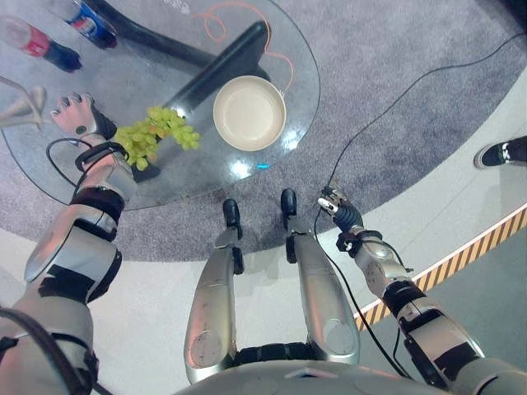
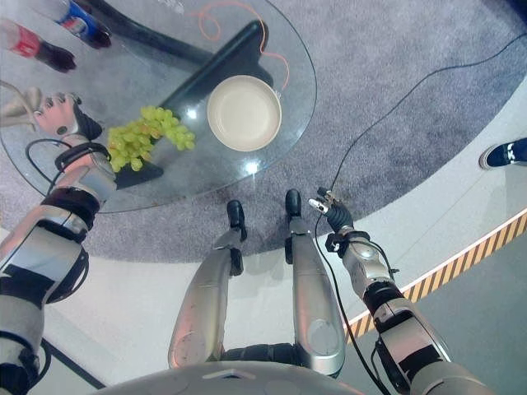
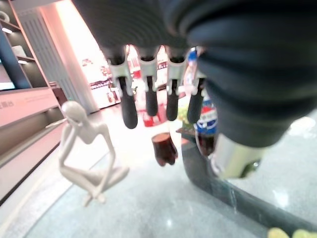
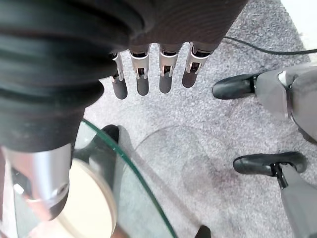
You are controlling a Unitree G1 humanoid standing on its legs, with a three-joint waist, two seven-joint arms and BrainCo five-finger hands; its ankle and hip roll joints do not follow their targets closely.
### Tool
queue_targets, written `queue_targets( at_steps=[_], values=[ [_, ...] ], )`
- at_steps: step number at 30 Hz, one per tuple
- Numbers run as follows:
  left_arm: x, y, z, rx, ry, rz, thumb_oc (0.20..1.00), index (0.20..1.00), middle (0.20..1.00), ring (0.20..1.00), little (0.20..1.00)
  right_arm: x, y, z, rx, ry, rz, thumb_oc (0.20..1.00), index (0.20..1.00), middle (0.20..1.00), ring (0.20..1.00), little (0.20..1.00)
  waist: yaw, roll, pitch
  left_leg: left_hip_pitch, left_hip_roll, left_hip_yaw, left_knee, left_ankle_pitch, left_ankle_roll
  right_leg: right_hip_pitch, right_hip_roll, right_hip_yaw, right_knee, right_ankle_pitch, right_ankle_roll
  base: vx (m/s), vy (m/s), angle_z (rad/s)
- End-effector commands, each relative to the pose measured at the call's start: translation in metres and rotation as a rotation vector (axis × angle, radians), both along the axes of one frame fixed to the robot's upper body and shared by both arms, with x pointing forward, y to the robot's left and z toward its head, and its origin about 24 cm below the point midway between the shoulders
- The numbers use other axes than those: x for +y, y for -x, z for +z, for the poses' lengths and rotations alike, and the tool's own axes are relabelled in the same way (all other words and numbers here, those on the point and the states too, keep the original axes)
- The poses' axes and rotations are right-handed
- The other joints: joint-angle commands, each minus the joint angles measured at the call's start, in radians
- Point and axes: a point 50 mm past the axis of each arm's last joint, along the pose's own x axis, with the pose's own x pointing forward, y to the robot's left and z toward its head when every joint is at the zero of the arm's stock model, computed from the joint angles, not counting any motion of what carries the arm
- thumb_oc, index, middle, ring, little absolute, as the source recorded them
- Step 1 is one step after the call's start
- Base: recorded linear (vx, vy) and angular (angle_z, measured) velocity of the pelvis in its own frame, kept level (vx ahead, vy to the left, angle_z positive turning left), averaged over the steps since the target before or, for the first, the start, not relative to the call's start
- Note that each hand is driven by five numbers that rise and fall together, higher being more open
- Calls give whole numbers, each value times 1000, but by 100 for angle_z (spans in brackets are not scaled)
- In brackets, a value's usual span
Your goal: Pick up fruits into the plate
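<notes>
A bunch of green grapes lies on the round glass table, left of an empty cream plate. My left hand hovers over the table just left of the grapes, apart from them. Its fingers hang straight and hold nothing, and a few grapes show at the edge of the left wrist view. My right hand hangs low off the table's near right side, above the carpet. Its fingers are straight and empty, with the plate showing past the thumb, on the glass.
Two drink bottles stand at the table's far left. A white seated figurine is just beyond my left hand. A person's shoe stands on the floor at right, near a yellow-black striped line.
</notes>
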Motion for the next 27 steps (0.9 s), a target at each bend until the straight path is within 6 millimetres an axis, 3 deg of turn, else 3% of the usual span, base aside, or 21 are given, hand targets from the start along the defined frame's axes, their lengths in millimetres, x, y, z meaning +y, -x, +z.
queue_targets(
  at_steps=[1,2,3,27],
  values=[
    [18,11,-3,-4,-10,48,200,200,200,200,200,-19,16,-6,7,23,-26,1000,1000,1000,1000,1000,-11,78,-29,45,-43,-88,-52,-62,16,5,43,-29,58,-97,20,28,27,3],
    [17,11,-5,12,1,50,398,398,398,398,398,-19,16,-6,11,26,-25,1000,1000,1000,1000,1000,-12,76,-29,44,-44,-84,-45,-64,16,8,39,-31,58,-97,20,0,0,0],
    [17,11,-7,18,3,49,1000,1000,1000,1000,1000,-18,16,-7,13,27,-24,1000,1000,1000,1000,1000,-13,75,-29,42,-45,-83,-41,-64,16,8,38,-31,59,-97,19,0,0,0],
    [13,14,-29,62,46,82,1000,1000,1000,1000,1000,-8,14,-2,-16,27,-10,1000,1000,1000,1000,1000,-16,33,-29,-153,-69,-67,88,-85,34,-156,78,-7,114,-90,1,-4,-2,-4]
  ],
)
